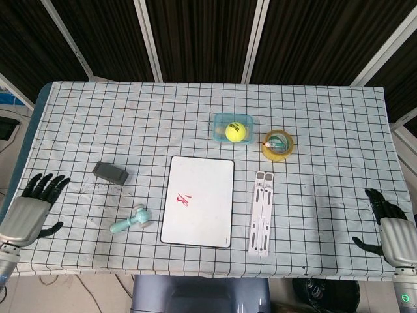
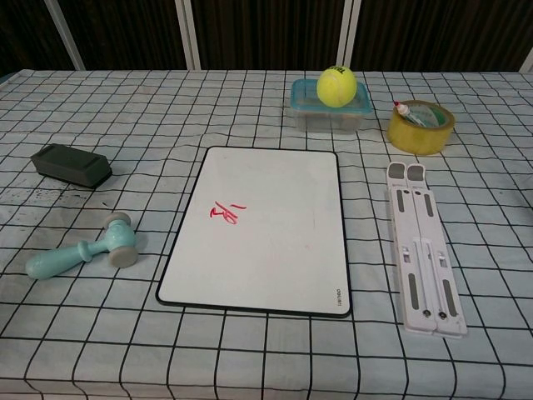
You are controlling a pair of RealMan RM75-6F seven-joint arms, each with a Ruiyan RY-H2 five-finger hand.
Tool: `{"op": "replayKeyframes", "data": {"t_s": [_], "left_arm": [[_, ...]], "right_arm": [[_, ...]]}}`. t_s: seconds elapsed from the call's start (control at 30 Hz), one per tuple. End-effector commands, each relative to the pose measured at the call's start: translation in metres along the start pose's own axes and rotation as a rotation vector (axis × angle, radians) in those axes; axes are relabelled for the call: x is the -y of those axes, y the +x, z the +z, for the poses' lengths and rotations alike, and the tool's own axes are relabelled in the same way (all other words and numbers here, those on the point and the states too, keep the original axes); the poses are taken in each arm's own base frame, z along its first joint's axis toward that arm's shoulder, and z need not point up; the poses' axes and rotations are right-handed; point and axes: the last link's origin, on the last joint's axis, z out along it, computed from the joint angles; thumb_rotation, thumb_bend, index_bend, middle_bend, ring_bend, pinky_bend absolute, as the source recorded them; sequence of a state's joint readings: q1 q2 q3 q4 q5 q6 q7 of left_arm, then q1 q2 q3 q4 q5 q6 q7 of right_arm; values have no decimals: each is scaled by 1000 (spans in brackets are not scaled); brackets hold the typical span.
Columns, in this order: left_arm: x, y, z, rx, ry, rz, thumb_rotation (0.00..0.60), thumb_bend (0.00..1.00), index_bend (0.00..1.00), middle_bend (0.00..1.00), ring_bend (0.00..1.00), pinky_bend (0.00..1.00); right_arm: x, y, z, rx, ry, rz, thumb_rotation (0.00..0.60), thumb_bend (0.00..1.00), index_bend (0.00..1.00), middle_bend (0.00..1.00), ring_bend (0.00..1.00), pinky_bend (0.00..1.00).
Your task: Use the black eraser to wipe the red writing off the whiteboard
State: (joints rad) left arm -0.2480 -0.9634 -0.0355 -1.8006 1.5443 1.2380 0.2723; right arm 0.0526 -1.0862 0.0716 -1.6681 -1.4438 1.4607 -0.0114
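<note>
From the head view: left hand (image 1: 27, 212) sits at the near-left table edge, fingers spread, holding nothing. Right hand (image 1: 389, 229) at the near-right edge, fingers also spread and empty. Black rectangular eraser (image 1: 109, 173) lies flat on the checked tablecloth (image 1: 130, 117), between the left hand and the white rectangular whiteboard with black frame (image 1: 198, 201). Red writing (image 1: 184, 200) sits on the board's left half. Mint toy hammer (image 1: 130, 222) lies just left of the board.

Chest view: neither hand visible. Eraser (image 2: 71, 165) far left, well apart from the whiteboard (image 2: 275, 233); red writing (image 2: 226, 213) unwiped. Yellow tennis ball (image 2: 336, 87) rests on a clear blue-lidded plastic box (image 2: 328, 117); yellow tape roll (image 2: 420, 127) beside it; white folding stand (image 2: 425, 247) right of the board.
</note>
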Motion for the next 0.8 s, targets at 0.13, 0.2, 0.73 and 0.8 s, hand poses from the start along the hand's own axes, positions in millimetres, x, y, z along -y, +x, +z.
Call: {"op": "replayKeyframes", "data": {"t_s": [0.13, 0.2, 0.73, 0.8], "left_arm": [[-26, 30, 63, 24, -70, 79, 600, 141, 0, 102, 0, 44], [-27, 33, 78, 37, -63, 94, 600, 141, 0, 105, 0, 43], [-30, 12, 165, 137, -63, 205, 600, 141, 265, 217, 0, 42], [-30, 7, 168, 145, -60, 204, 600, 141, 296, 232, 0, 44]], "right_arm": [[0, -1, 0, 2, -4, 0, 600, 69, 63, 107, 201, 213], [0, -1, 0, 2, -6, 2, 600, 69, 63, 107, 201, 213], [0, -2, 2, 3, -15, 1, 600, 69, 60, 107, 201, 213], [0, -2, 2, 3, -16, 2, 600, 69, 60, 107, 201, 213]]}}
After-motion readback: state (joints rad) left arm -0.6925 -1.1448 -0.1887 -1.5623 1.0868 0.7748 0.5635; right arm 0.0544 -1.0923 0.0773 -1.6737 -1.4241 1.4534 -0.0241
